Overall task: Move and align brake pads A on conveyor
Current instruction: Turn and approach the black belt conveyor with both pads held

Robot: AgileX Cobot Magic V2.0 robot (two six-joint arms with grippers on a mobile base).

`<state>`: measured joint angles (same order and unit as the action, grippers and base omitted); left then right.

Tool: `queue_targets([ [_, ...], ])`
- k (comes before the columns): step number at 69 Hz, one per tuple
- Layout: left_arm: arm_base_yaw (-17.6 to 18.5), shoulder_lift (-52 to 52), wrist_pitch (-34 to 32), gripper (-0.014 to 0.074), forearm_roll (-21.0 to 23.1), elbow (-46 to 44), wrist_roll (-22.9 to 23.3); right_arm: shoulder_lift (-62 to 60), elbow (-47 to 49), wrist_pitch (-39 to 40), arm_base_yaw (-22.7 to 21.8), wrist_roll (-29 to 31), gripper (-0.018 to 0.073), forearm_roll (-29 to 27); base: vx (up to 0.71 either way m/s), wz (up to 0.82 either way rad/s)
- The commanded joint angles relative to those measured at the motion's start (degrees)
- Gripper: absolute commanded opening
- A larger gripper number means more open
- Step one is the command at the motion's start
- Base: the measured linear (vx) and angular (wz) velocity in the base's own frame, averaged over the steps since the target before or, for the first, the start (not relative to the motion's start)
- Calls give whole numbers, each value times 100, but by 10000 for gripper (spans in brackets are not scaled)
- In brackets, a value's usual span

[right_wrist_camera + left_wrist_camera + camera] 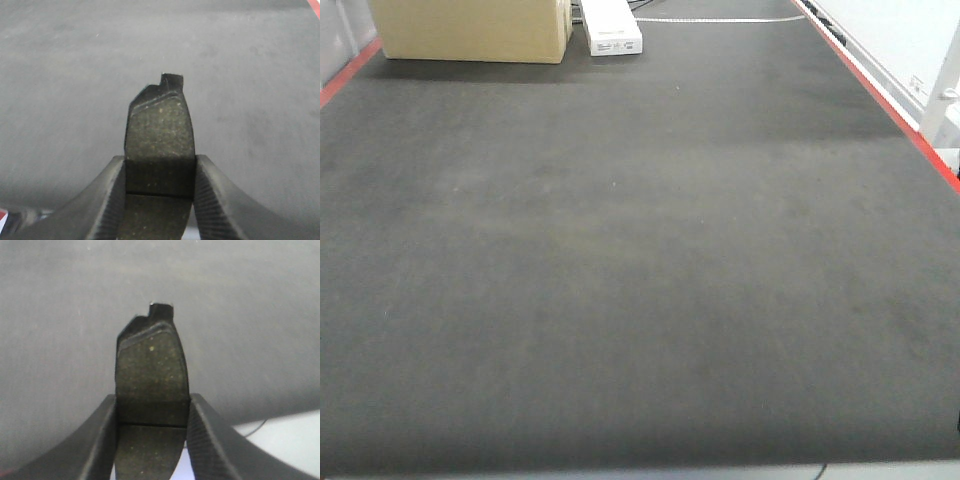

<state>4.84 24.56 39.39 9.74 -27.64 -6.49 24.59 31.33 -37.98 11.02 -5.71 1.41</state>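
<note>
Your left claw grips one flat dark grey curved brake pad, your right claw another such pad, each long axis pointing up-frame over the matte dark-grey felt-like conveyor belt.

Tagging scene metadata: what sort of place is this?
Probably an industrial or lab conveyor workcell: a wide dark conveyor belt edged with red strips, a brake pad clamped in the left pincer, a second brake pad in the right pincer, a cardboard box at the far end.
</note>
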Motion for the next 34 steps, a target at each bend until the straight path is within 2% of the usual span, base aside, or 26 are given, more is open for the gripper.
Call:
queue_targets([
  [1,34,29,-490,-6,89,-158,44,30,166,545,-18,3,-7,48,31,-1],
  [34,34,29,-495,-6,89,-158,44,30,166,545,-18,3,-7,48,27,-2],
])
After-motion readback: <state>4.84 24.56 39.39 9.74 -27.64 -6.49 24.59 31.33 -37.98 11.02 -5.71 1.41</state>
